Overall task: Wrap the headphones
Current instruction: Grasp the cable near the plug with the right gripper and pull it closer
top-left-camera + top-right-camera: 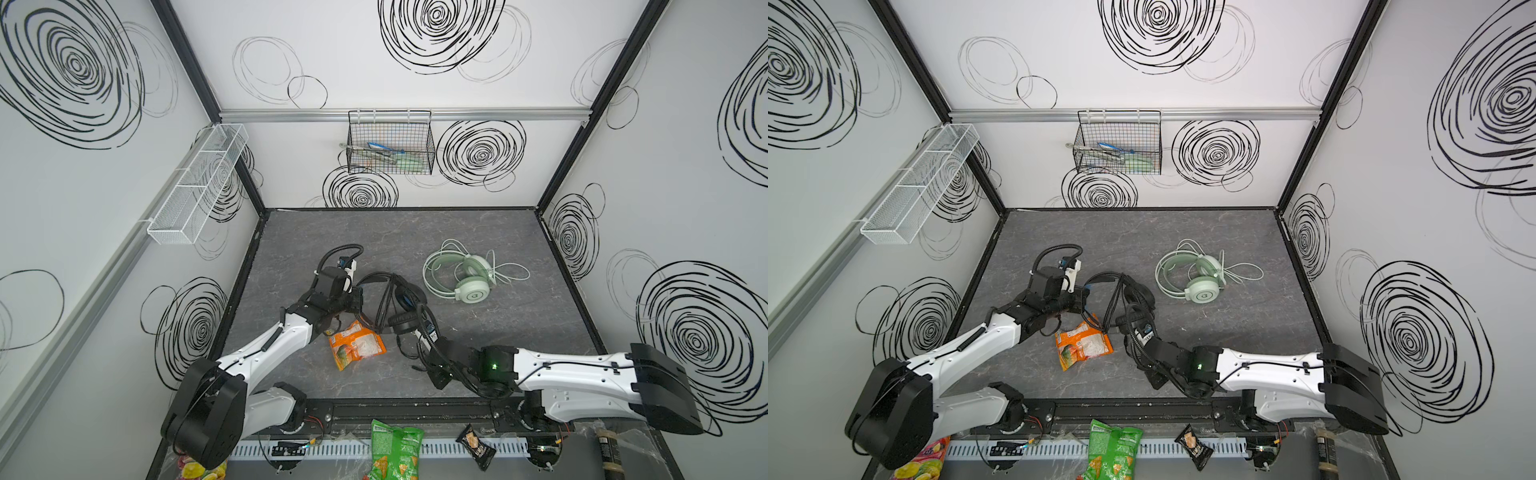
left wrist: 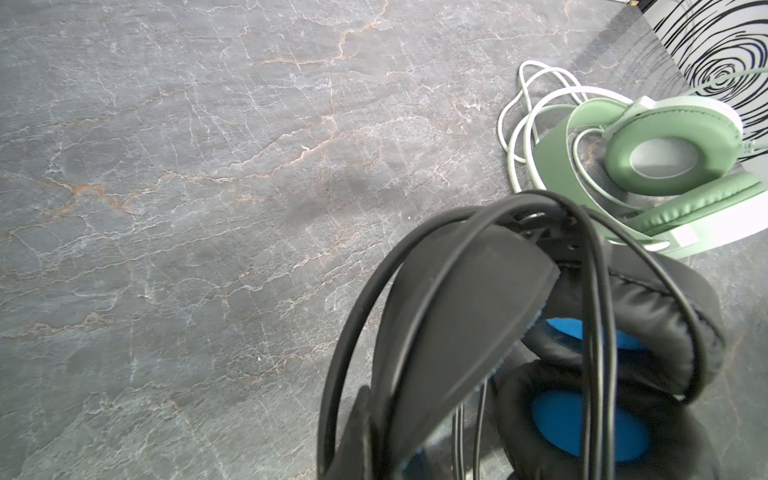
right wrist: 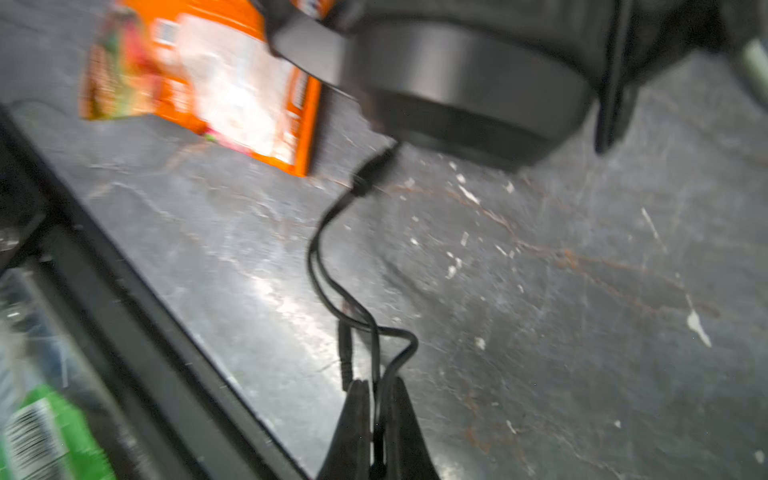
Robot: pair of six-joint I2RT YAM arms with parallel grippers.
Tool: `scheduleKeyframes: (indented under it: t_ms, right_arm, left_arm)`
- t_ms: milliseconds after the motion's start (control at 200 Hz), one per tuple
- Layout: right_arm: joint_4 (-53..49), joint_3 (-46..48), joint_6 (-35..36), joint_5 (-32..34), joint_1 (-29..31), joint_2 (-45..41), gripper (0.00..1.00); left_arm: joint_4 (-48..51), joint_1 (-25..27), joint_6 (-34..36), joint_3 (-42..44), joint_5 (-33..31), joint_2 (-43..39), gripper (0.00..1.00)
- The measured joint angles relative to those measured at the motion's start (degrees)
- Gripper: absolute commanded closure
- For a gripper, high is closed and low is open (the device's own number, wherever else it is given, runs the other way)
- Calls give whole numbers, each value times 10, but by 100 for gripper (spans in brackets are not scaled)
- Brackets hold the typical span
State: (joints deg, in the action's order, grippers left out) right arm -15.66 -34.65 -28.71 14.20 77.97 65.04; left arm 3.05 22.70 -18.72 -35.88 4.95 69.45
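Black headphones (image 1: 401, 299) just behind the orange packet (image 1: 357, 345), propped up off the tabletop (image 1: 498, 332). Broad matte headband, puffy wrinkled leatherette cushions, bright blue lining inside the earcups. Thin black cable (image 3: 324, 257) draped in several strands over the headband, then trailing down onto the tabletop right of the packet.

Left gripper (image 1: 356, 300) beyond the packet's far edge, clenched on the headband. Right gripper (image 3: 376, 386) pinched tight on a fold of the black cable, low over the tabletop right of the packet.

Mint headphones (image 1: 465, 274) well beyond and right of the packet, lying on the tabletop. Smooth pale shells, soft green cushions, whitish cable (image 1: 513, 272) in loose loops around and beside them. Tabletop grey, stone-veined, with rusty streaks.

From the left wrist alone: blue lining, cushion creases, cable strands crossing the headband. From the right wrist alone, blurred: the pinch on the cable, the smooth round back of one black earcup, the packet's glossy film. Both top views alone take in the whole layout.
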Motion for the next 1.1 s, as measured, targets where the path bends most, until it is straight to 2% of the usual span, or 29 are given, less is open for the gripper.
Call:
scheduleKeyframes:
  t_ms: [230,400,605,810,1101]
  right_arm:
    - [-15,-82,37,8,54,15,100]
    - [-13,-80,25,12,64,63,100]
    - [7,-53,14,11,68,66,100]
    - [26,-62,26,5,95,71,100]
    - [57,-115,53,-13,128,145,100]
  left_arm:
    - [-6,-3,-11,7,7,0,100]
    - [-14,-31,-51,23,44,-13,100]
    - [-26,-55,-94,23,70,-56,100]
    - [-48,-56,-131,20,70,-61,100]
    - [-84,-56,-185,15,63,-48,100]
